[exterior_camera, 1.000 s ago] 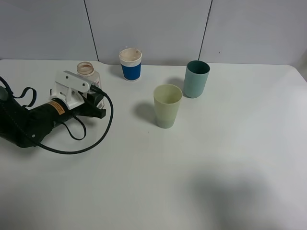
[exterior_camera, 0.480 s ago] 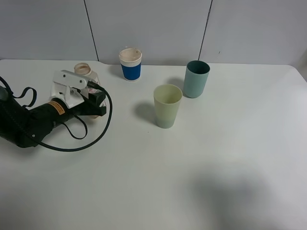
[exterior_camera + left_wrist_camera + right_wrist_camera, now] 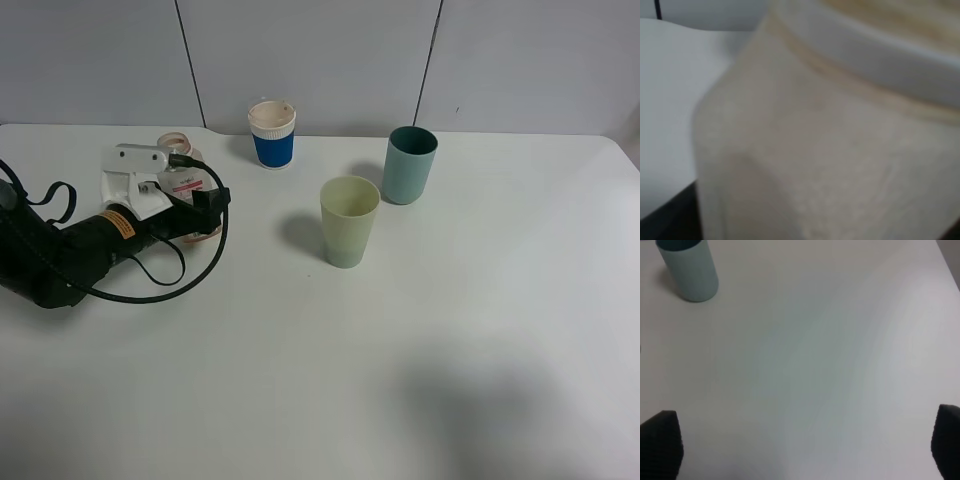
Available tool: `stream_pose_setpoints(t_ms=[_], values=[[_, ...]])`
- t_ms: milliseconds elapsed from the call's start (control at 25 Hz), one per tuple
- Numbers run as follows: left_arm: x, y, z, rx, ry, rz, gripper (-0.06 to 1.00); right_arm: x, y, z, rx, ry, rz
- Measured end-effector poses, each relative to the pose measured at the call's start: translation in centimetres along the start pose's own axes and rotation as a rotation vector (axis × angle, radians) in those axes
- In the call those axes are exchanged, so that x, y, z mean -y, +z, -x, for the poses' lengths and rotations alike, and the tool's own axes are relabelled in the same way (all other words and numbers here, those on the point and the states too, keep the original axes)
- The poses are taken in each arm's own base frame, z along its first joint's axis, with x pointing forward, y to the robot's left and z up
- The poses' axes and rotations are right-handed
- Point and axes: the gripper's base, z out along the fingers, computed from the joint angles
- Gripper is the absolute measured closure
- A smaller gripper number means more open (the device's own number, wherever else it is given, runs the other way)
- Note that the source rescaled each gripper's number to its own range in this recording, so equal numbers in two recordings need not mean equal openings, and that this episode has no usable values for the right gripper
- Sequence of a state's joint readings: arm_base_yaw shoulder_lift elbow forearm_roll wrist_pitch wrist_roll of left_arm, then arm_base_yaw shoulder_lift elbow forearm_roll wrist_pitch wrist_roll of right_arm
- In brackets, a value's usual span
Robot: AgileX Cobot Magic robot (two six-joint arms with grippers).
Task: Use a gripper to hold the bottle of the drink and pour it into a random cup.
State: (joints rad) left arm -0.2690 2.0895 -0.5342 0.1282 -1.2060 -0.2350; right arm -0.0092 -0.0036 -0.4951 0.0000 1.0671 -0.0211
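A white worktop runs up to a grey panelled wall. At its far left the left end effector is clamped on the bottle, which fills the left wrist view. The pale yellow-green cup stands well apart, mid-worktop, near a teal tumbler. The right end effector's tips stand wide apart.

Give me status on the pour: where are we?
Done: the left gripper has reached the bottle, which fills the left wrist view. In hand: closing the grasp; jaw contact isn't clear, and the bottle looks not yet lifted. Left: lifting, carrying and pouring into the yellow-green cup, which looks empty.
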Motion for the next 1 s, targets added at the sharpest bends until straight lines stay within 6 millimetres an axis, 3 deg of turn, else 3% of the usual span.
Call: stream_pose_setpoints(t_ms=[160,480,1000], values=[[-0.2,0.0,0.0,0.006,-0.013,0.023,0.06,0.0,0.0,0.0,0.0,0.0,0.0],[-0.4,0.0,0.2,0.015,-0.026,0.05,0.04,0.0,0.0,0.0,0.0,0.0,0.0],[0.4,-0.9,4.4,0.156,-0.015,0.022,0.04,0.0,0.0,0.0,0.0,0.0,0.0]])
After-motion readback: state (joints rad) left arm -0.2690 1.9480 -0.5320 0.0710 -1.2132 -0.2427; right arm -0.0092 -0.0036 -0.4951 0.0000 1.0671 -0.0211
